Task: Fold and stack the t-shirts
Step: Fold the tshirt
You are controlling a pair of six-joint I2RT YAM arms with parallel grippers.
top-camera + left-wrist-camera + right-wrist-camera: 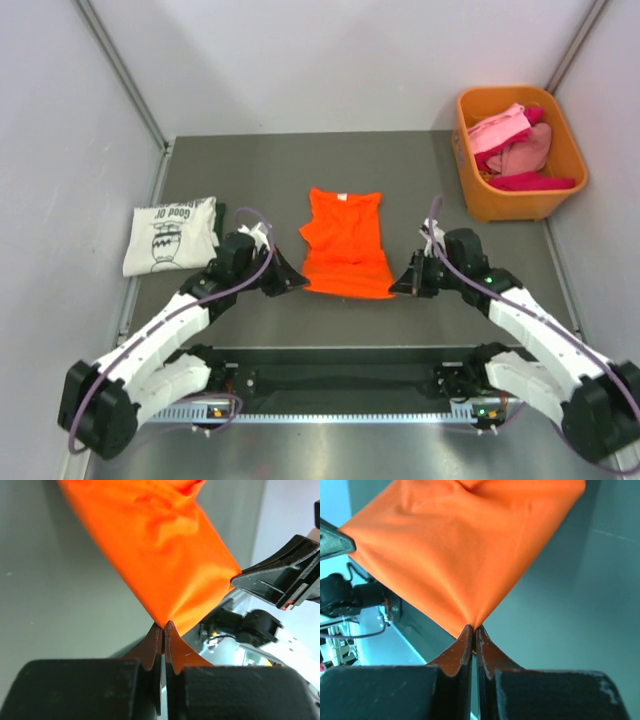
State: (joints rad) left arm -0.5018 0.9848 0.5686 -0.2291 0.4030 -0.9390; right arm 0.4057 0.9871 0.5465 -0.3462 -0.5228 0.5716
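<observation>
The left gripper (163,627) is pinching the near left corner of the orange t-shirt (345,245) with its jaws pressed tightly together. The right gripper (472,630) is clamping the near right corner in the same way, and the whole near edge is lifted and stretched taut between them. Only the far part of this shirt is lying on the table (260,170), collar away from the arms. Well to its left a white printed t-shirt (170,235) is lying folded. To its right and further back, the bin (520,208) is holding the pink and red t-shirts (515,145). I think the shirt is being pulled straight. Next, both arms should draw the hem toward themselves and lay it down.
</observation>
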